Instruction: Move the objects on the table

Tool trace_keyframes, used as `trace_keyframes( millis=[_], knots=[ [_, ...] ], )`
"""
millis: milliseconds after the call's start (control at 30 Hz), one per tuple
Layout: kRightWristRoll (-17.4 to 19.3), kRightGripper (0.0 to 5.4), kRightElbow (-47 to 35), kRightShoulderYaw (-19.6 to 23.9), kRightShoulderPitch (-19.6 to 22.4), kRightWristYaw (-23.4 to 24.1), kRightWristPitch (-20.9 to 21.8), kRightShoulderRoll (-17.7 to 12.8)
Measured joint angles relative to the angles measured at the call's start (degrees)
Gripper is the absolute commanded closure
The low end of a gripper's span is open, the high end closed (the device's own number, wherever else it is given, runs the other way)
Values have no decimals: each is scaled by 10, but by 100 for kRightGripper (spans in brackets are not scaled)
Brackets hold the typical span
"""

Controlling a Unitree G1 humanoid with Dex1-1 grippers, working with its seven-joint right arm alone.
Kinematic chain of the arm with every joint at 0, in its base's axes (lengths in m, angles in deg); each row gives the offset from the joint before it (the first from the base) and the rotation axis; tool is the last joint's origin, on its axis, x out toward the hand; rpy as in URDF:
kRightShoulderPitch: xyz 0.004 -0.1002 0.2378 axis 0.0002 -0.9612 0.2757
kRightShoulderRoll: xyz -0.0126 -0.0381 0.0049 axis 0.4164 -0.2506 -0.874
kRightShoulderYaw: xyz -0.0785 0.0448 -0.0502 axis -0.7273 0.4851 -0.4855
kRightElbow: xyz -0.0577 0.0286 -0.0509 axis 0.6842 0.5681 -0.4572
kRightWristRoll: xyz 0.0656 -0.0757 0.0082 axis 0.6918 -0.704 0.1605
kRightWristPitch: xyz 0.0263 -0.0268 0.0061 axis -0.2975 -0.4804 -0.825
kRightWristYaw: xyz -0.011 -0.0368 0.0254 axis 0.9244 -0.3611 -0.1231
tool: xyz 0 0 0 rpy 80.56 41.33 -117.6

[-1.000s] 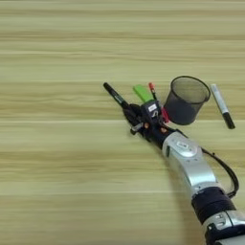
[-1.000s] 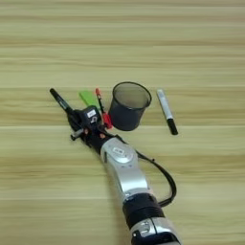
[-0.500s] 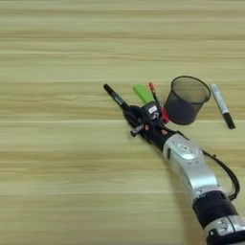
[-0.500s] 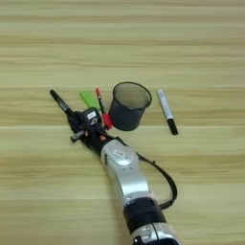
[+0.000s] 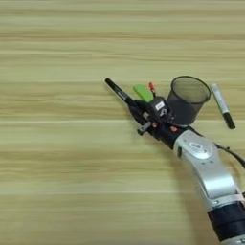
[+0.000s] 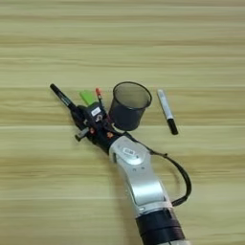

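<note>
Table (image 5: 57,182): light wood with pale grain stripes, fills the whole view; all items sit grouped right of centre. Right arm enters from the near right, silver forearm angled up and to the left, so the gripper (image 5: 136,111) ends just left of the black mesh cup (image 5: 186,99). Cup stands upright, mouth open, apparently empty; a likely holder for the slim items, though the task names no goal. A grey-barrelled marker with a black cap (image 5: 223,105) lies flat to the right of the cup, apart from it and untouched. Slim black marker (image 5: 116,90) is held on a diagonal, its far-left end free above the wood, its near-right end running into the gripper's black fingers; the claw is clamped on it. Small green block (image 5: 142,93) lies flat just beyond the gripper. The pen's red tip (image 5: 151,87) shows beside the block, with the rest hidden by the wrist.
</note>
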Motion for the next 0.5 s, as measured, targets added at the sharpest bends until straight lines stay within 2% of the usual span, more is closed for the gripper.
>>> trace_keyframes(
  millis=[200, 367, 500],
  knots=[
    [12, 432, -110, 20, -15, -23, -64, -39],
    [54, 432, -204, 78, -24, -42, -126, -77],
    [83, 432, -251, 121, -40, -47, -155, -97]
  ],
)
